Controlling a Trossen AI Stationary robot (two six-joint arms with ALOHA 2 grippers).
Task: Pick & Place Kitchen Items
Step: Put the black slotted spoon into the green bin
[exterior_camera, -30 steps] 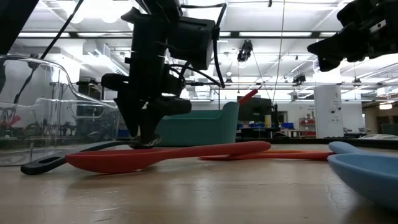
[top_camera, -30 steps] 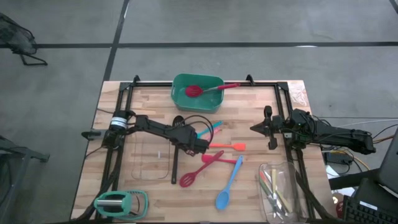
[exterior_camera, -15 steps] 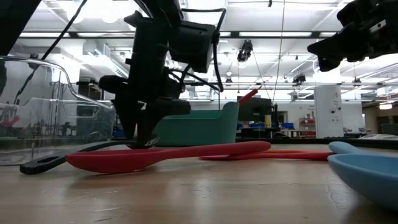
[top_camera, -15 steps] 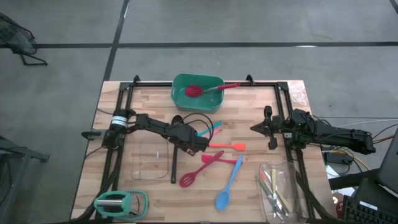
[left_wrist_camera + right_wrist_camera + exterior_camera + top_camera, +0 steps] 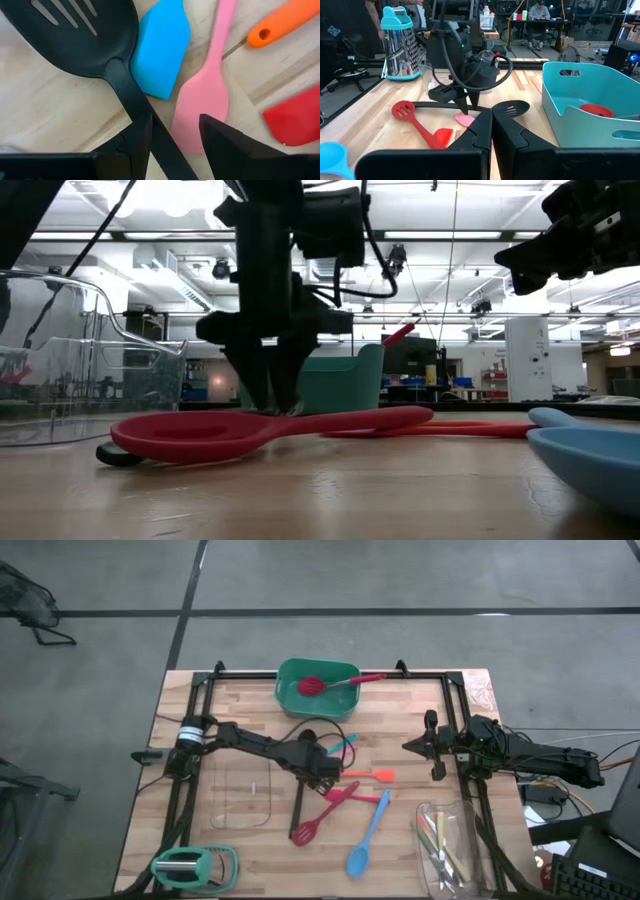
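Pale butcher-block wooden tabletop (image 5: 240, 720) on a grey concrete floor, seen from above, with both dark arms reaching inward from its sides.

Near edge: teal-framed metal box grater (image 5: 193, 865) lying at the left corner; clear glass tray (image 5: 452, 850) at the right corner holding slim colour-handled cutlery (image 5: 436, 840); long light-blue plastic spoon (image 5: 366, 836) between them, bowl toward the near edge.

Middle, left of centre: second clear glass tray (image 5: 240, 802), with nothing visible inside. Just right of it, red slotted spatula (image 5: 318, 817) and red flat spatula (image 5: 345, 792), lying across each other. Beside these, left gripper (image 5: 326, 775) lowered to the wood, fingers (image 5: 137, 137) spread to either side of the handle of the long black slotted spoon (image 5: 303, 792); whether the pads press on the handle cannot be told. Spoon lying flat, slotted head (image 5: 75, 37) toward the far side, handle end toward the near edge. Touching or just beside that head: blue flat spatula blade (image 5: 161, 52), pink spatula (image 5: 207, 90) and orange-handled spatula (image 5: 368, 776).

Middle, right: right gripper (image 5: 410, 746) raised above the wood, well apart from the utensils, fingers pressed together on nothing.

Far edge, centre: green plastic tub (image 5: 290, 675) with a red spoon (image 5: 330, 684) inside, handle resting over the right rim.
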